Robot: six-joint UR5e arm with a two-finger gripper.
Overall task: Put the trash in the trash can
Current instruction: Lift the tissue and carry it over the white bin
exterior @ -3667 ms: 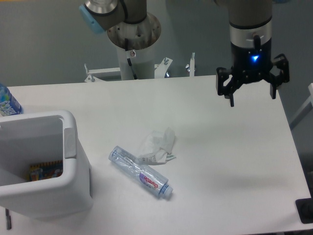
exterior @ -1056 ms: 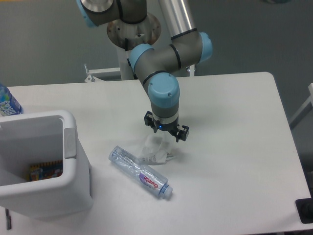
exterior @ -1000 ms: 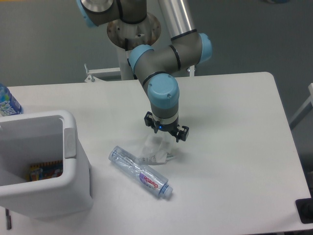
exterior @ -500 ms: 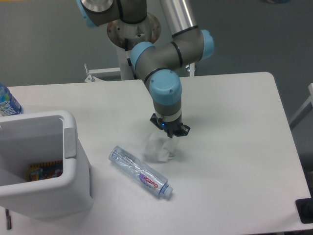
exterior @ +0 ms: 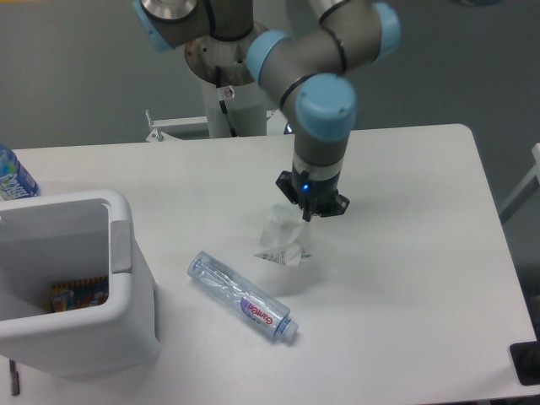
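Note:
My gripper [exterior: 309, 213] is shut on the top of the crumpled white paper wrapper [exterior: 283, 240], which hangs below it, lifted off the table near the middle. The crushed clear bottle [exterior: 241, 296] with its purple-pink label lies on the table just in front and to the left of the wrapper, cap pointing to the lower right. The light-grey trash can [exterior: 69, 283] stands at the front left corner, its flap on the right side; some coloured item shows inside at the bottom.
A blue-labelled bottle [exterior: 12, 174] peeks in at the left edge behind the bin. The robot's base column [exterior: 229, 80] stands at the back centre. A dark object [exterior: 526, 363] sits at the lower right off the table's corner.
The gripper came from the far right down onto the wrapper, shut on it, and now has risen and shifted right with the wrapper hanging from it. The bottle has not moved.

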